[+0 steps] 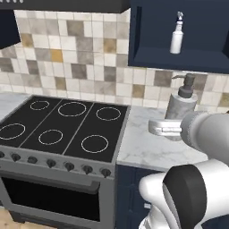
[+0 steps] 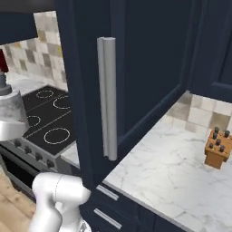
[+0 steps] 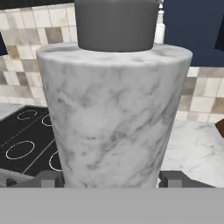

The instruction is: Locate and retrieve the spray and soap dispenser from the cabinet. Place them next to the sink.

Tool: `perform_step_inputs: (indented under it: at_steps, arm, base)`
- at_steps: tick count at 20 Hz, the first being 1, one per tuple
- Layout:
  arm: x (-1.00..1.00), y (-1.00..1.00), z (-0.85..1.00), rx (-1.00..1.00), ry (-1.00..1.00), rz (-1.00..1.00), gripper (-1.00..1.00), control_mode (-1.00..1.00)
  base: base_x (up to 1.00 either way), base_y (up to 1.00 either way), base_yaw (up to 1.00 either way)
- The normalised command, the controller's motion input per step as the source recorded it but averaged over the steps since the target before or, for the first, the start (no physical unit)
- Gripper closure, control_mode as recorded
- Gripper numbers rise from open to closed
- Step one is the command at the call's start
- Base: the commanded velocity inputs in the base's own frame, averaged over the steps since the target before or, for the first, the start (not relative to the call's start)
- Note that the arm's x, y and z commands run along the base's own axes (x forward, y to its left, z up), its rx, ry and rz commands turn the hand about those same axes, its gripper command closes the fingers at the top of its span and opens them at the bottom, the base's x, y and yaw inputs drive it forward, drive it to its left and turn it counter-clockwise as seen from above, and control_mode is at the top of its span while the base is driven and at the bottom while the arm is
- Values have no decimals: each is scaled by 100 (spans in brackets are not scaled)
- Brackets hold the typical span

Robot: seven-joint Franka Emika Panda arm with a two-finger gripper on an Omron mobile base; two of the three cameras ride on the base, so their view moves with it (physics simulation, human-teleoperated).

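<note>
My gripper [image 1: 167, 127] is shut on the soap dispenser [image 1: 181, 103], a grey marbled bottle with a dark pump head, gripped near its base and upright above the white marble counter [image 1: 141, 145]. In the hand view the soap dispenser [image 3: 114, 113] stands large between my dark fingertips [image 3: 49, 178]. At the left edge of the right base view the soap dispenser [image 2: 10, 111] shows again. The spray [image 1: 176, 38], a slim white bottle with a trigger nozzle, stands upright inside the open navy cabinet [image 1: 150, 53], above and slightly left of the dispenser. The sink is out of view.
A black stovetop [image 1: 62, 127] with several burner rings lies left of the counter, with knobs and an oven below. The open cabinet door [image 2: 145, 68] with its silver handle [image 2: 107, 97] hangs close on the right. A wooden knife block [image 2: 218, 147] stands further right.
</note>
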Motion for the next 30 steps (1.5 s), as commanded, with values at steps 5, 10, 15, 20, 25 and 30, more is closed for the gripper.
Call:
perform_step_inputs:
  at_steps: [5,10,15,20,25,30]
  arm:
    - [0,0,0,0,0,0,100,100]
    - [0,0,0,0,0,0,100,100]
    - [0,0,0,0,0,0,100,100]
    - [0,0,0,0,0,0,100,100]
    - [0,0,0,0,0,0,100,100]
    - [0,0,0,0,0,0,100,100]
  base:
    - [0,23,49]
    - [0,20,50]
    - [-1,28,42]
    - [-28,56,13]
    - [-16,76,11]
    - [-6,69,27]
